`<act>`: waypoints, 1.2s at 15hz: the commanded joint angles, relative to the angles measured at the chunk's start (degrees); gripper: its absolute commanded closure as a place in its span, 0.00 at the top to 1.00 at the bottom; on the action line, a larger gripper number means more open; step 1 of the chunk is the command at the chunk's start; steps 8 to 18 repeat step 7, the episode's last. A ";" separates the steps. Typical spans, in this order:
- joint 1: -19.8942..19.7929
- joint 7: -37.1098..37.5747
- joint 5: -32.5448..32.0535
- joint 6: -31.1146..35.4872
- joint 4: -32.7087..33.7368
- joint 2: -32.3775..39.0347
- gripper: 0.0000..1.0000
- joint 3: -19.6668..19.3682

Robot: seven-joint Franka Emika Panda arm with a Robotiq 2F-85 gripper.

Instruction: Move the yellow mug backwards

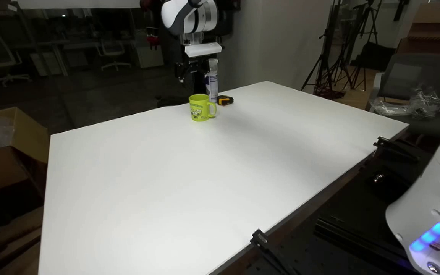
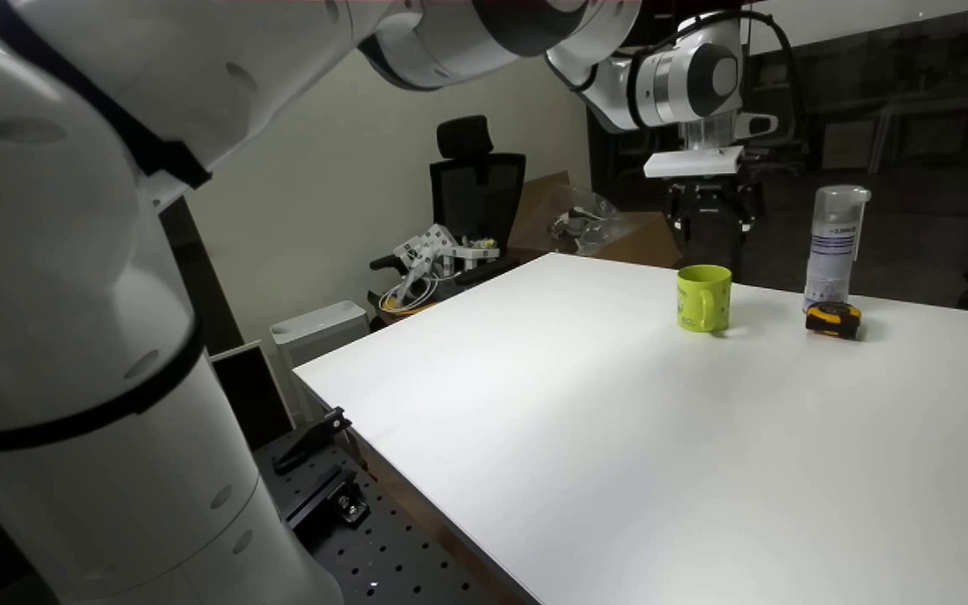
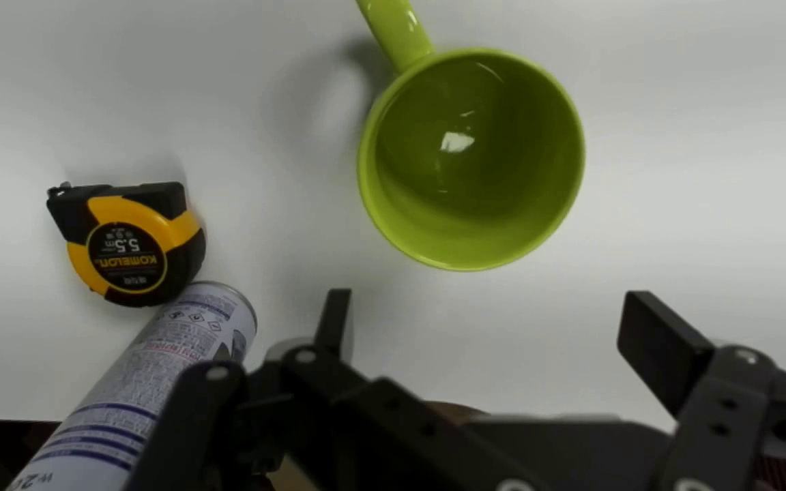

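Observation:
The yellow mug (image 1: pixel 197 109) is a bright yellow-green mug with printed figures on its side. It stands upright near the far edge of the white table, and also shows in an exterior view (image 2: pixel 694 301). In the wrist view the mug (image 3: pixel 468 228) is seen from above, looks empty, and has its handle toward the top of the picture. My gripper (image 3: pixel 488 307) is open with nothing between its fingers. The mug lies just above the fingertips in the wrist view, apart from them. In both exterior views the gripper (image 2: pixel 712 223) hangs above and behind the mug, past the table's far edge.
A white-and-blue spray can (image 2: pixel 831 256) stands at the far edge beside the mug. A black-and-yellow tape measure (image 3: pixel 127 245) lies close to the can. The white table (image 1: pixel 147 183) has clamps (image 1: pixel 260 238) on its near edge. A cardboard box (image 1: pixel 17 133) stands off the table.

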 commanded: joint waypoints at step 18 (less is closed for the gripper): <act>-0.06 -1.70 0.23 1.74 -8.15 -6.80 1.00 2.11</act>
